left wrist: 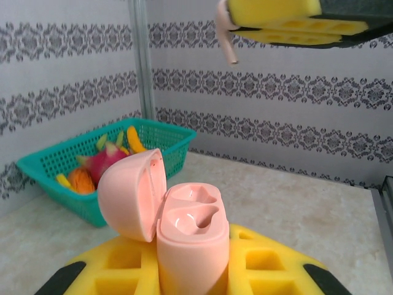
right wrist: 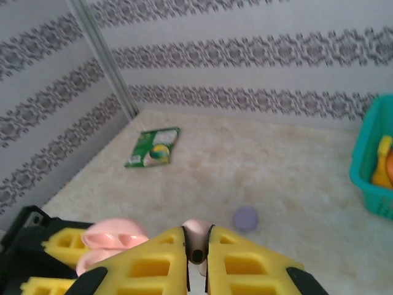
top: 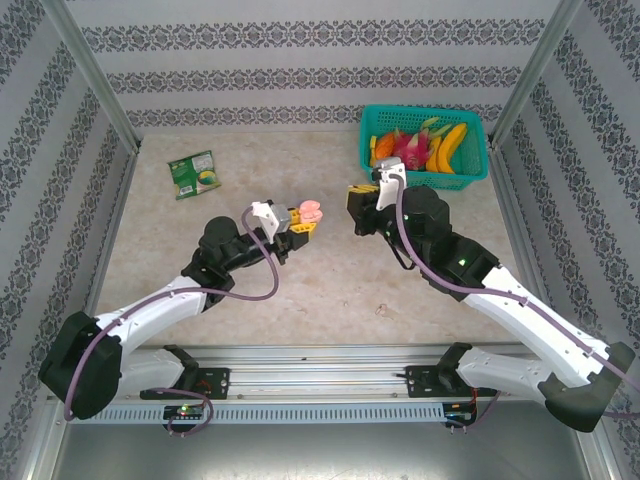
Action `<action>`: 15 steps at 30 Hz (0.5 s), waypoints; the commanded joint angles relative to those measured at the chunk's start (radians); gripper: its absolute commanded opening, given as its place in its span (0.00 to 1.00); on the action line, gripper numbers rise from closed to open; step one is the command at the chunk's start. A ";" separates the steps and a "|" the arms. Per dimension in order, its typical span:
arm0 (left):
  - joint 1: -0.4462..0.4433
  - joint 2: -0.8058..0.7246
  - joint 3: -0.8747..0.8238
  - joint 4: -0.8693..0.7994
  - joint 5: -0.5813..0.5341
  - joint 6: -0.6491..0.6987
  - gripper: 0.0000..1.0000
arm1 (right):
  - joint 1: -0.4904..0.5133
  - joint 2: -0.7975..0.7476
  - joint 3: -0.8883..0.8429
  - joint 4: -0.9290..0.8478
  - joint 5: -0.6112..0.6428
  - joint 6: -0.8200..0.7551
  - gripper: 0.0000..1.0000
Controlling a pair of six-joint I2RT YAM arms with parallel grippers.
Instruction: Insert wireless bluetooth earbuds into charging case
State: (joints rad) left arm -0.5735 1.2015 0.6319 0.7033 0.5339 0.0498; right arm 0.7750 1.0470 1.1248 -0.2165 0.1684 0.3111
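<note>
Right claw (right wrist: 198,255): closed tight on a pale pink earbud (right wrist: 196,232), which is pinched between the yellow fingertips. In the left wrist view the stem sticks out past them.
Left claw (top: 298,224): closed on the pink case (left wrist: 190,243), held upright above the worktop (top: 330,290).
Case: lid (left wrist: 132,195) is swung open to the back and two sockets face up.
Earbud to case: the earbud is just right of the case, raised and not touching it.
Edges: fruit basket (top: 440,183) at far right, behind the right claw; green packet (top: 195,173) at far left; lilac disc (right wrist: 245,217) on the worktop beyond the right claw.
Room: bare worktop near and between the arms, with patterned walls left, far and right.
</note>
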 commanded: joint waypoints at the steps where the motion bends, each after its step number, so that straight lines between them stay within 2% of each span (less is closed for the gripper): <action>1: -0.034 0.028 0.061 0.025 -0.050 0.102 0.00 | 0.010 -0.013 -0.007 0.153 -0.066 -0.066 0.14; 8: -0.081 0.090 0.129 0.064 -0.126 0.132 0.00 | 0.018 -0.021 -0.036 0.254 -0.118 -0.076 0.14; 15: -0.092 0.127 0.155 0.123 -0.147 0.098 0.00 | 0.030 -0.019 -0.064 0.278 -0.133 -0.071 0.13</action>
State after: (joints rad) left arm -0.6521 1.3243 0.7525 0.7429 0.4061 0.1471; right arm 0.7948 1.0405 1.0813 0.0082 0.0612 0.2543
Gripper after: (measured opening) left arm 0.215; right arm 0.137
